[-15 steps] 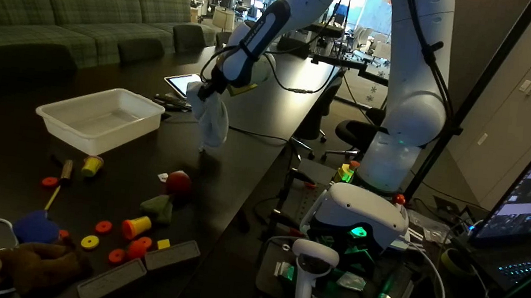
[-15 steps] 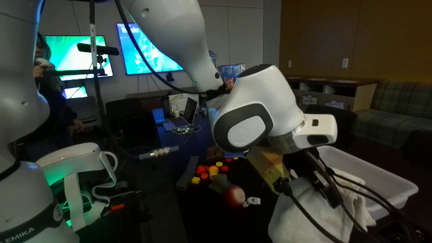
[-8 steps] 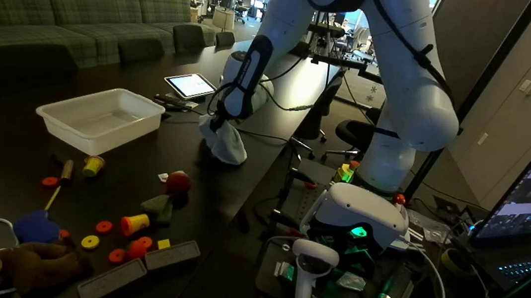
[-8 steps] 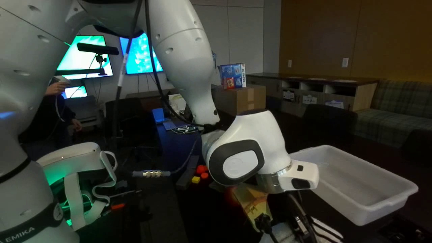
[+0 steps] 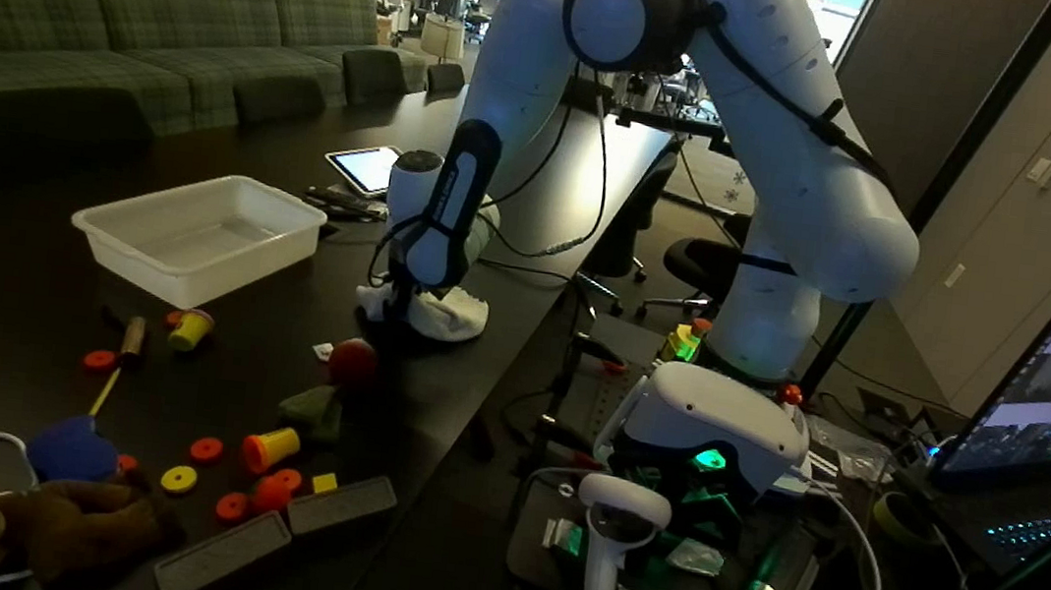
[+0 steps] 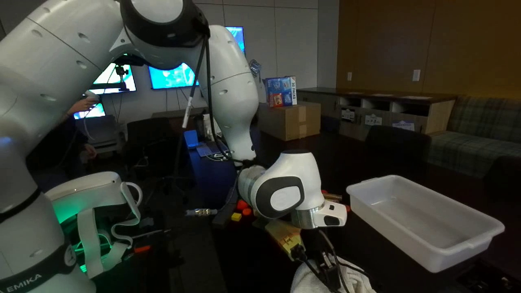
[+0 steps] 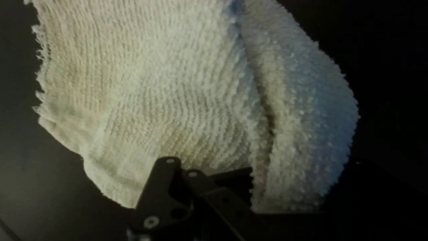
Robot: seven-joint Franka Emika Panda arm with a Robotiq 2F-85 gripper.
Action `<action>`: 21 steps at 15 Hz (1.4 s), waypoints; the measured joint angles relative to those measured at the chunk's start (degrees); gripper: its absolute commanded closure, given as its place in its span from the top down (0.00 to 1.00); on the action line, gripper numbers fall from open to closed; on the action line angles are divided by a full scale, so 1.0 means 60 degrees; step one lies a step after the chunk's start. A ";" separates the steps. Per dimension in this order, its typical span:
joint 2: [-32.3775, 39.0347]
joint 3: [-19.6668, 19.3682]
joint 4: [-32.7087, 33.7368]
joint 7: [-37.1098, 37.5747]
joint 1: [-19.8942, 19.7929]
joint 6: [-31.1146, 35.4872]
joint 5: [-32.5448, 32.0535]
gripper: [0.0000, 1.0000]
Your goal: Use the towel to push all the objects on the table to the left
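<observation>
My gripper (image 5: 399, 305) is shut on the white towel (image 5: 450, 314), which is bunched low at the table (image 5: 435, 394). In the wrist view the towel (image 7: 187, 87) fills most of the picture. In an exterior view the towel (image 6: 313, 280) is cut off by the bottom edge. The red ball (image 5: 353, 362) lies close in front of the gripper. Beyond it lie a green cloth piece (image 5: 311, 411), a yellow tub with an orange lid (image 5: 272, 449), a yellow cube (image 5: 324, 483), several red discs (image 5: 206, 450) and a yellow disc (image 5: 178, 479).
A white bin (image 5: 192, 267) stands beside the objects; it also shows in an exterior view (image 6: 423, 219). Another yellow tub (image 5: 191, 331), a brown plush toy (image 5: 64, 525), a blue piece (image 5: 72, 451) and grey blocks (image 5: 343, 507) lie on the table. A tablet (image 5: 364, 168) lies behind the arm.
My gripper has come down with the towel and moved closer to the red ball. The towel hung in the air before and is now bunched at the table. The objects look unmoved.
</observation>
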 measured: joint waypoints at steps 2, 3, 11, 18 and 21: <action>0.0005 0.0296 0.0145 0.0032 0.0136 -0.0375 -0.0028 0.01; -0.0006 0.0458 0.0210 0.0070 0.0221 -0.0581 -0.0045 0.01; -0.0509 0.1786 0.0757 0.1161 0.1207 -0.2459 -0.0059 0.01; -0.0558 0.3290 0.1866 0.2324 0.1552 -0.3795 -0.0045 0.01; -0.0573 0.3706 0.2158 0.2315 0.1504 -0.3940 0.0031 0.01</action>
